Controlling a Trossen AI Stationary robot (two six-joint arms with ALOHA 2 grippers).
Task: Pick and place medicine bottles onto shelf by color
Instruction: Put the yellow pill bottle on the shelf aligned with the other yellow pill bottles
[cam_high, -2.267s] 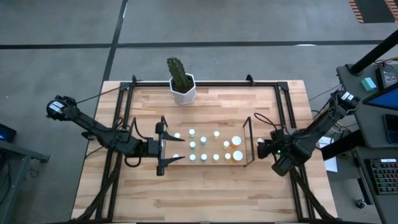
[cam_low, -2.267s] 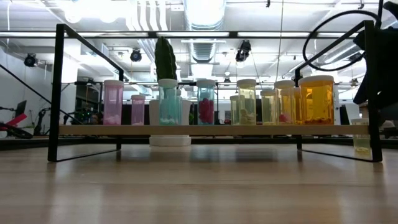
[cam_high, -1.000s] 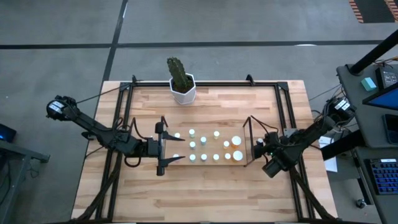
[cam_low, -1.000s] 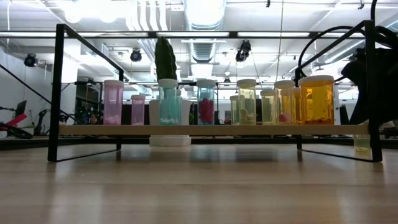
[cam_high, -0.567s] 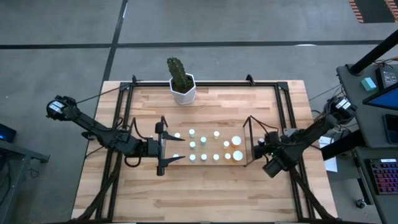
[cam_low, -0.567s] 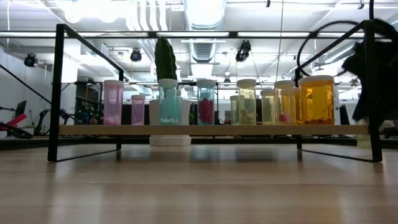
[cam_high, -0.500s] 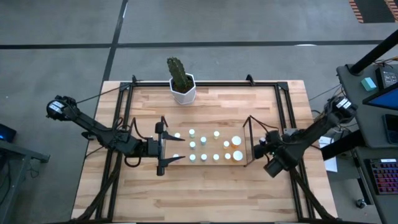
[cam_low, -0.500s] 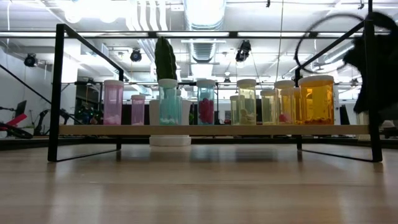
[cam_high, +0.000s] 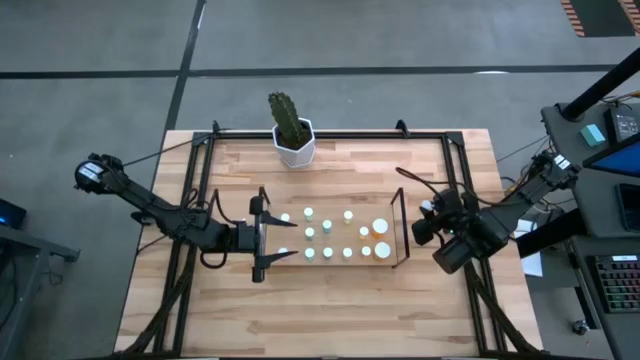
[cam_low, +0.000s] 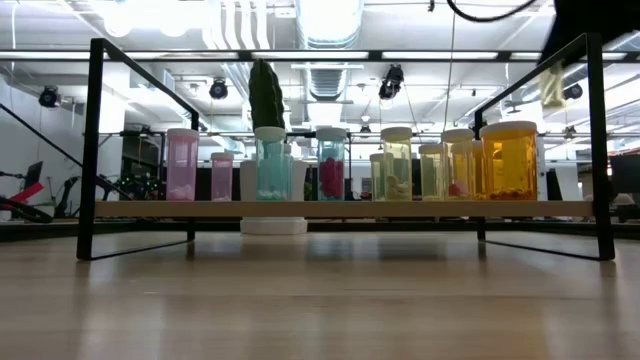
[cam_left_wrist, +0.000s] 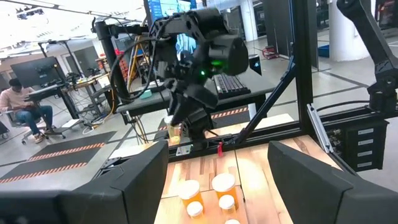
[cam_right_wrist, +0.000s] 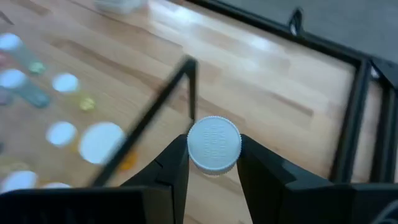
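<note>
Your right gripper (cam_right_wrist: 214, 163) has just come up off the counter (cam_high: 330, 300) with a small pale-yellow bottle (cam_low: 552, 88); a moment ago that bottle stood on the wood just outside the shelf's (cam_low: 340, 208) right end, and now it hangs above that end loop, high in the low view. Its jaws are clenched on the bottle just under the white cap (cam_right_wrist: 214, 144), one finger on each side. In the high view the gripper sits just beside the shelf's right end loop (cam_high: 402, 228), a little farther back than it was. That lift looks like the pick step done; what is left is to carry the bottle over the wire end and set it down with the yellow group.

Your left gripper (cam_high: 262, 238) waits at the shelf's left end, jaws spread wide and released, holding nothing.

The shelf already carries the other bottles, in roughly three rows when seen from above. From the low view they run by colour: pink ones at the left, then bluish-green ones, one of them showing pink pills, then pale yellow ones, and the large orange bottle (cam_low: 510, 160) at the right end. The cactus pot (cam_high: 295, 147) stands behind the shelf near the back frame, well apart from your work. I judge the open spot for this bottle to be near the yellow ones, close to that orange bottle.
</note>
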